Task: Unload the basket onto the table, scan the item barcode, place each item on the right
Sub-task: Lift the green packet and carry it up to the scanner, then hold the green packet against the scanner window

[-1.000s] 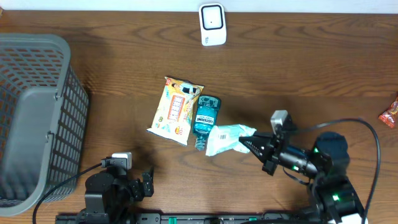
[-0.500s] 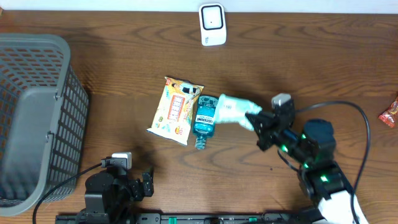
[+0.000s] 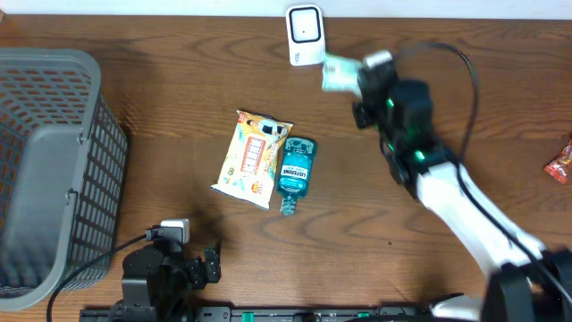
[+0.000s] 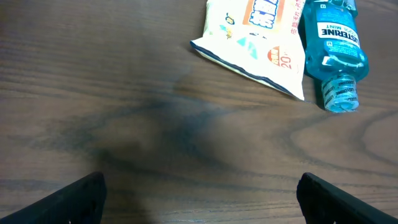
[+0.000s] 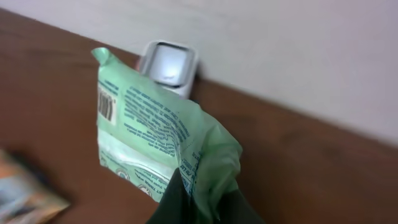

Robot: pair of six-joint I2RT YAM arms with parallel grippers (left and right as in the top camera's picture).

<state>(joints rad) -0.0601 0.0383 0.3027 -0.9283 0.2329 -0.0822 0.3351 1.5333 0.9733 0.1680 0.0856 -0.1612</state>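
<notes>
- Your right fingers [image 5: 186, 204] are clamped on one crumpled corner of the pale green soft plastic pouch [image 5: 146, 134]. It hangs in the air just beside the small white box-shaped scanner [image 5: 168, 65], at the far edge of the dark wooden surface [image 3: 179, 63].
- Expect it to be light, floppy and slick, so the barcode [image 5: 107, 102] panel may droop from that pinch.
- Your left fingers [image 4: 78, 196] stand wide apart, holding nothing.

A scanner [image 3: 305, 36] is set at the far edge of the tabletop [image 3: 179, 80], and a pouch [image 3: 338, 73] is held just to its right. Near the middle, a packet [image 3: 253, 158] is laid with a bottle [image 3: 296, 170] touching its right side. A basket [image 3: 54, 63] is placed at the left edge.
</notes>
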